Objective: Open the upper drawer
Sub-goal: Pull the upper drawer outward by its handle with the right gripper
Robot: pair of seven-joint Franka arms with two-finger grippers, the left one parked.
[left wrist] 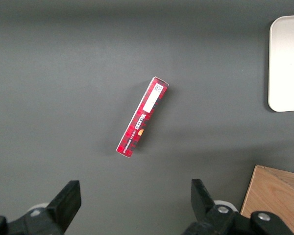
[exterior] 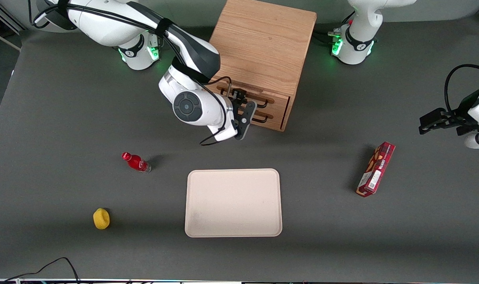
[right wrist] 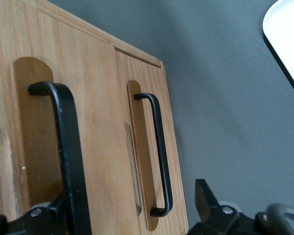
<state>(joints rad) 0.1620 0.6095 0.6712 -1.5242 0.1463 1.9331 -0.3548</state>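
A dark grey matte bench carries everything here. The largest thing on it is the light oak cabinet, a wooden box whose front faces the front camera and holds two shallow drawers, each with a black bar handle.

The white right arm reaches down to that cabinet front, and its black two-finger gripper sits right at the handles. In the right wrist view the gripper stands wide, one finger on each side of the upper drawer's black bar handle, with the bar between the fingers near one of them; whether either pad touches the bar cannot be told. The upper drawer looks shut, its face level with that of the lower drawer just beneath the gripper, whose own thinner-looking handle lies beside the fingers.

Nearer the front camera than the gripper lies a cream rectangular plastic tray with rounded corners, flat on the bench and well apart from the cabinet. Toward the parked arm's end of the bench, a long red cardboard snack box lies on its side. Toward the working arm's end, nearer the camera than the gripper, stands a small red bottle with a red cap, tilted in view, and nearer still a small yellow lemon-like fruit.
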